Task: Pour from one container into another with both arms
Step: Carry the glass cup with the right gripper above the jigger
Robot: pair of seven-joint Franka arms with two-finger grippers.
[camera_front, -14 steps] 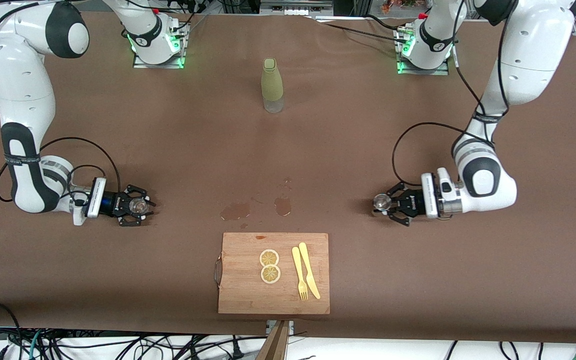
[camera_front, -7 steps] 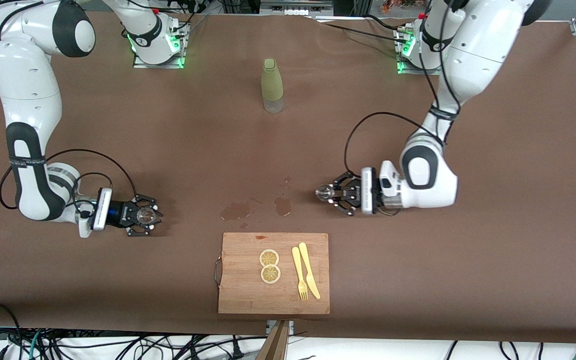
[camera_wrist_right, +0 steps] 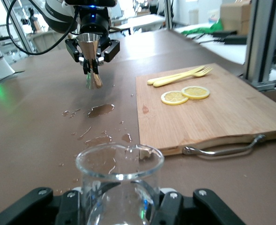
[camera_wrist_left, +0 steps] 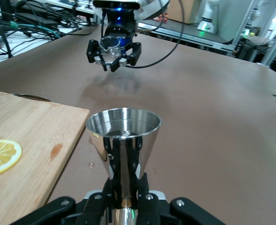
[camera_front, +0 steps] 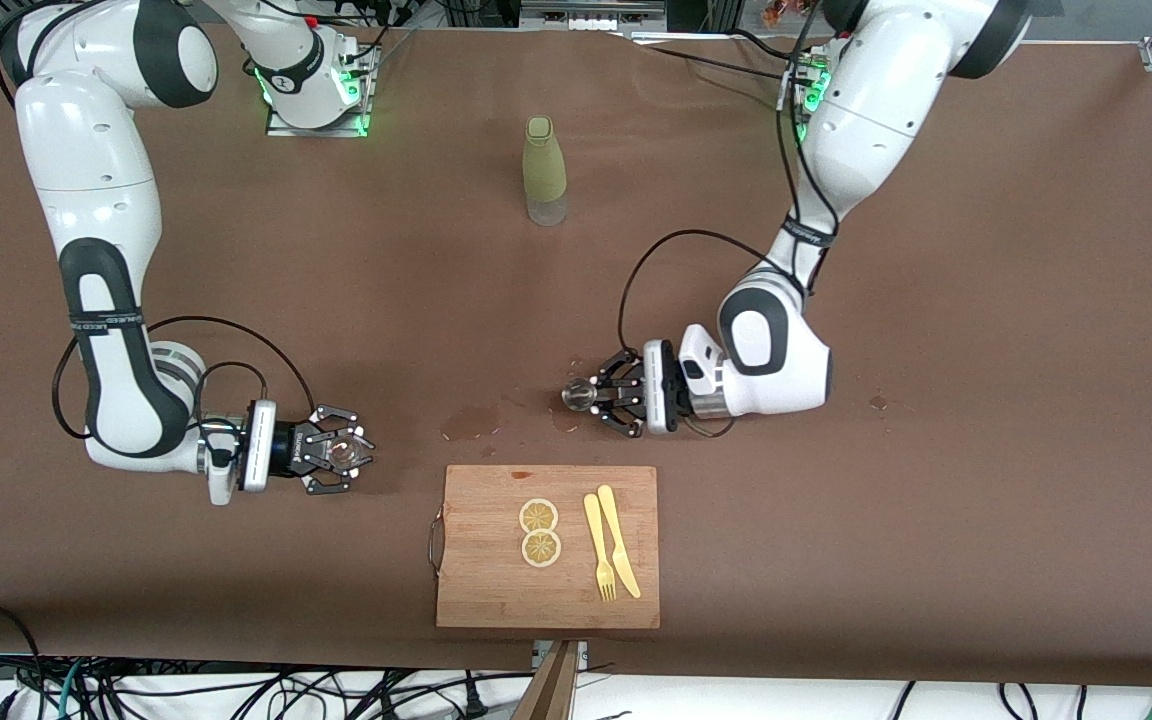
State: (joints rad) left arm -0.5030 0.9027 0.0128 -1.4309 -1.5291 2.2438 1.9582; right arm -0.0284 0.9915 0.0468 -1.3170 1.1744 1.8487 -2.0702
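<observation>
Two vessels are in hand, one per arm. The left jaws are shut on the jigger (camera_front: 576, 396) at its narrow waist and hold it upright over the wet patches (camera_front: 471, 422), at about twelve o'clock from the board (camera_front: 496, 590) in the front view. The right jaws are shut around the wall of the cup (camera_front: 341, 452) and hold it upright over bare desk (camera_front: 936, 300), at about ten o'clock from the board, toward the right arm's end. The two vessels are well apart, so we judge the pour not yet begun.

We expect the jigger to be light, stiff and slick, being polished steel. The waist is the sound place to hold it, since the cones above and below stop it sliding. The left wrist view shows a glint inside the upper cone (camera_wrist_left: 123, 136). We cannot tell whether that is liquid. The cup (camera_wrist_right: 119, 187) is clear glass, so we judge it light, smooth and breakable. A grip low on its wall keeps the rim free for pouring. The spills on the desk suggest how easily so small a mouth is missed.

Counted: one jigger, one cup, one bottle (camera_front: 545, 170) at twelve o'clock on the desk, and one board. On the board lie two lemon slices (camera_front: 539, 516), one fork (camera_front: 596, 550) and one knife (camera_front: 618, 550).
</observation>
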